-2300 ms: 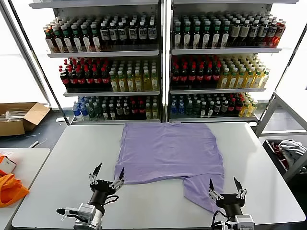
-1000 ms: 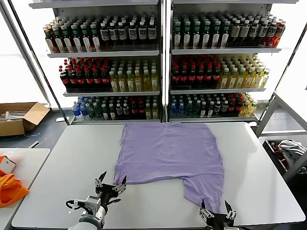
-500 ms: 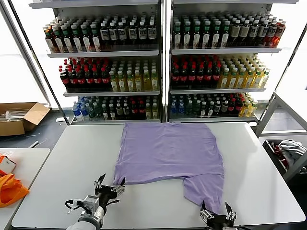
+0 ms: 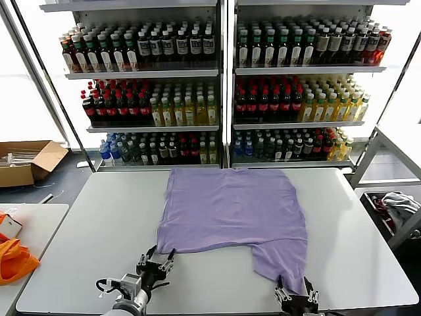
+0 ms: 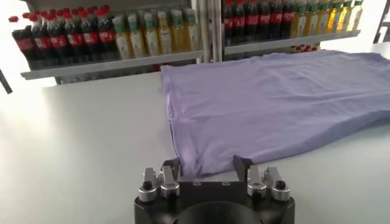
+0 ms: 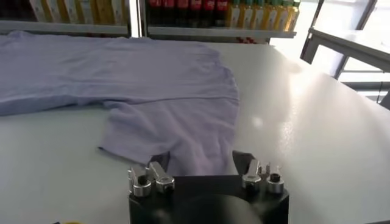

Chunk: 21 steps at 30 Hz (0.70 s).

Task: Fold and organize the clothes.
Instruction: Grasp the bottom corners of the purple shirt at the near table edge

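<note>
The white surface (image 4: 85, 224) is smooth and a bit glossy, so thin cloth will slide on it. The lavender T-shirt (image 4: 230, 210) lies flat in the middle, soft, lightly wrinkled, one part hanging toward the near edge. Left pincer (image 4: 156, 260) straddles the near left corner, right pincer (image 4: 293, 289) straddles the near right hem; both look half-closed around fabric, not clearly clamped yet. I'd say pinch low and get both layers, then lift both sides evenly, otherwise the cloth probably slips out or bunches.
</note>
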Available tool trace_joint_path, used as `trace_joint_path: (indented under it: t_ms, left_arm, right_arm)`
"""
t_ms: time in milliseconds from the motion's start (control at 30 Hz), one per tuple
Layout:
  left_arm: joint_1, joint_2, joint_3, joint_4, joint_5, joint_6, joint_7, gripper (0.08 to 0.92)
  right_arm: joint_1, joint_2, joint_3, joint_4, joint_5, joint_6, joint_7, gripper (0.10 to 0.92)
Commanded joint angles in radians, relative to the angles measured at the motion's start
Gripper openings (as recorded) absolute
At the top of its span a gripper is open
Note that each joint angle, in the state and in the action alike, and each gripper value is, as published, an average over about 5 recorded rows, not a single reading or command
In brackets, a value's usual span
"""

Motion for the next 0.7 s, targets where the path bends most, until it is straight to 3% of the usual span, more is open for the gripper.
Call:
trace_joint_path:
  t_ms: [33,433,567,700]
  left_arm:
    - [0.006,-0.002,0.006,-0.001,0.001,0.006,0.002,0.473]
    - [0.005,-0.015,0.017,-0.027,0.012,-0.001,0.008,0.132]
    - [0.002,-0.020,0.014,-0.032,0.022,-0.015,0.011,0.087]
    - [-0.004,-0.021,0.012,-0.040,0.023,-0.033,0.010,0.084]
  right_arm:
    - [0.003,0.000,-0.003,-0.021,0.000,0.010,0.005,0.602]
    - [0.006,-0.007,0.011,0.038,-0.022,0.043,-0.020,0.256]
    - [0.017,0.001,0.027,0.045,-0.048,0.060,-0.032,0.148]
    - [0.031,0.010,0.046,0.036,-0.057,0.079,-0.056,0.111]
